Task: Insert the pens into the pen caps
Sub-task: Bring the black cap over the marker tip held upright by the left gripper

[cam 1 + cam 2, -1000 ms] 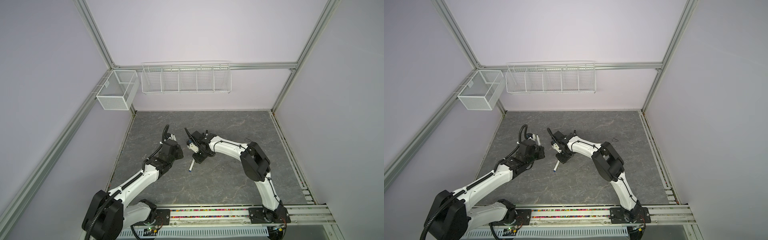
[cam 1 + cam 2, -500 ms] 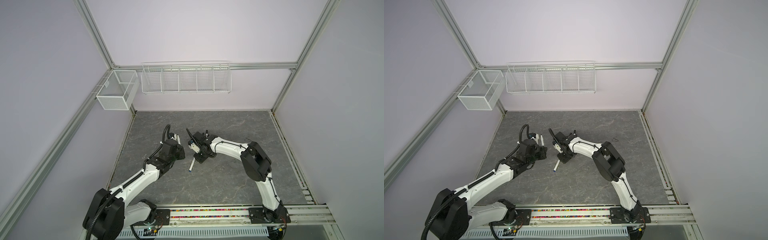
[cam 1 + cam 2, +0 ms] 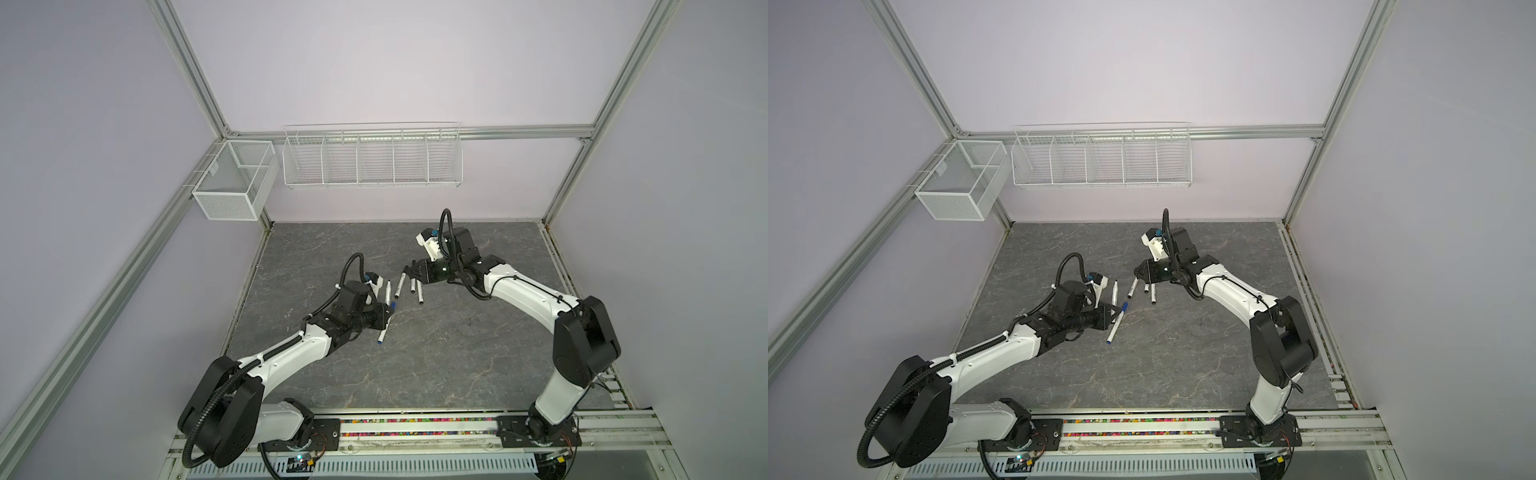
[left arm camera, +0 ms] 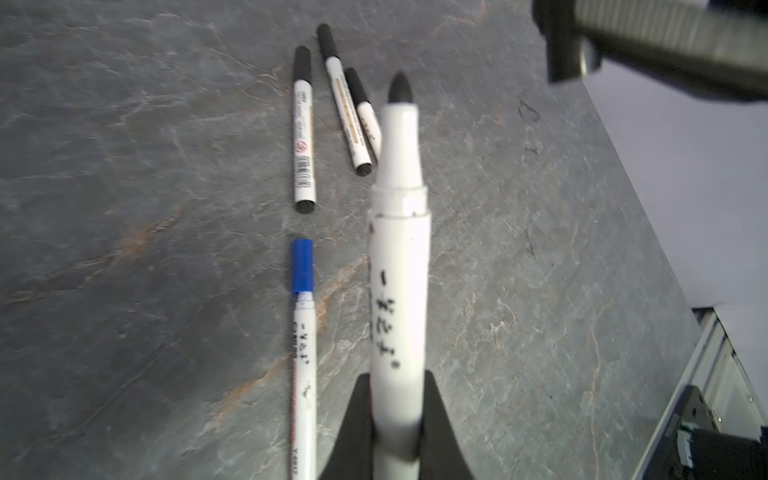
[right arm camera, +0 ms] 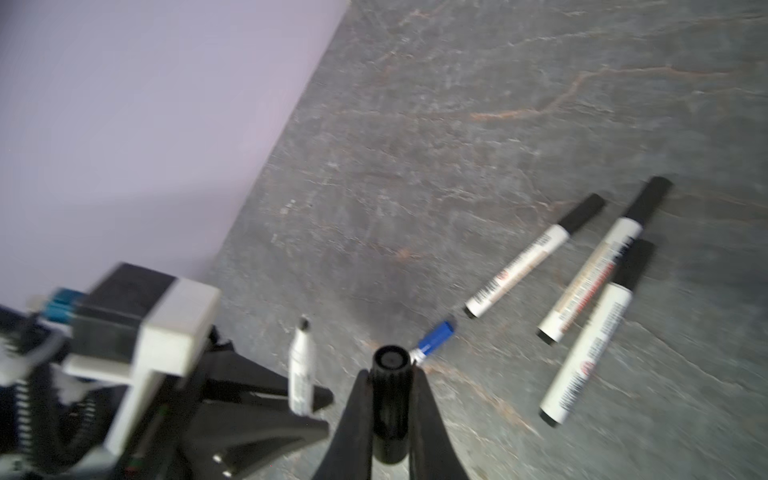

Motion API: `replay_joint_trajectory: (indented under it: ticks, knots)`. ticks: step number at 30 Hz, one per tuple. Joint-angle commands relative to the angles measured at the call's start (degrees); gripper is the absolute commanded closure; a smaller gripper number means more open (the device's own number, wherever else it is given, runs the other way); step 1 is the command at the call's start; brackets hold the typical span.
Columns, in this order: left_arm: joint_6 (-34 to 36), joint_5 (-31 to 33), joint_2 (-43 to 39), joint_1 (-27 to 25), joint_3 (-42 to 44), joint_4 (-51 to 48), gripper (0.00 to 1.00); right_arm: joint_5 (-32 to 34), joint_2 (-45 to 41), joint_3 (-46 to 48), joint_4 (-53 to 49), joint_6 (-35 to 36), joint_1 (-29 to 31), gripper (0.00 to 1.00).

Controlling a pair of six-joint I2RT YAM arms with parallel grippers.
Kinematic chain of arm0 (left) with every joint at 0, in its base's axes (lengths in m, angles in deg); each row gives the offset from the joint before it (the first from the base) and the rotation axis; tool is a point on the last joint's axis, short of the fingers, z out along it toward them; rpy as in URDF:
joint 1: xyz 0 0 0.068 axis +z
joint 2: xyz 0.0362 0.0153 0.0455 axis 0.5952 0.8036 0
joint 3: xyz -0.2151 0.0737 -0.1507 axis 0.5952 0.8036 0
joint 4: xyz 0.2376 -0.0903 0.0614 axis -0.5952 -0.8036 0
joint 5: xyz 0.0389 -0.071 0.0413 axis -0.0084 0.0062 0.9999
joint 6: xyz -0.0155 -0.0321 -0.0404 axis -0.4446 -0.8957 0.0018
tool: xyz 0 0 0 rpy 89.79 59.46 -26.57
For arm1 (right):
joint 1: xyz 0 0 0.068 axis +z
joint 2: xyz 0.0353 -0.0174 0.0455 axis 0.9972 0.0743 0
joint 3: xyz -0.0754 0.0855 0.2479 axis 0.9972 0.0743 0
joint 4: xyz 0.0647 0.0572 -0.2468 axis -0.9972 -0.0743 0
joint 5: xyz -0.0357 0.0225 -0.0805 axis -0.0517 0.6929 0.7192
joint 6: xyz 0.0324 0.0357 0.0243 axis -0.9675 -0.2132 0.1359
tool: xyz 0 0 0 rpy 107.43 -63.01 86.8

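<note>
Uncapped pen point(image 4: 400, 270) is clamped at its lower barrel between the closed jaws of the left gripper point(image 4: 398, 386). Its black tip points straight out past the fingertips. In both top views its long axis runs nearly up and down the frame, left of centre, with the tip toward the upper edge point(image 3: 388, 291).

The right gripper point(image 5: 391, 376) is closed on a black cap point(image 5: 390, 399), with the cap's open mouth facing out beyond the fingertips. In a top view this gripper sits just right of centre, aimed toward the left of the frame point(image 3: 409, 270), apart from the held pen's tip.

A blue pen point(image 3: 1116, 326) lies flat on the table point(image 3: 436, 353) just beside the left gripper. It slants, with its capped end toward the upper right.

Three capped black pens point(image 4: 303, 129) lie fanned at mid-frame, just below the right gripper. Their long axes run roughly up and down the frame, caps toward the upper edge.
</note>
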State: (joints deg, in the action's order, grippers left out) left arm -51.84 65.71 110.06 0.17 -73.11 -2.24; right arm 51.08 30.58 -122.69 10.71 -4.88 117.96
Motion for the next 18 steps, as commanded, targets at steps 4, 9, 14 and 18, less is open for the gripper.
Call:
replay_joint_trajectory:
  ticks: [4,9,14,18]
  knots:
    - [2.9,-2.2,1.1,-1.1,-3.0,0.6,1.0,-8.2,2.9,-1.9,9.6,-7.7,0.5,0.88]
    - [3.0,-2.2,0.9,-1.1,-3.1,0.5,1.0,-9.3,4.8,-3.3,8.5,-7.3,1.1,0.87]
    - [2.9,-1.8,0.6,-1.2,-3.1,0.9,1.0,-9.6,5.8,-3.7,7.9,-7.0,1.3,0.87]
    - [2.8,-1.5,0.5,-1.1,-3.1,0.9,1.0,-10.1,6.3,-4.4,6.5,-6.1,1.7,0.87]
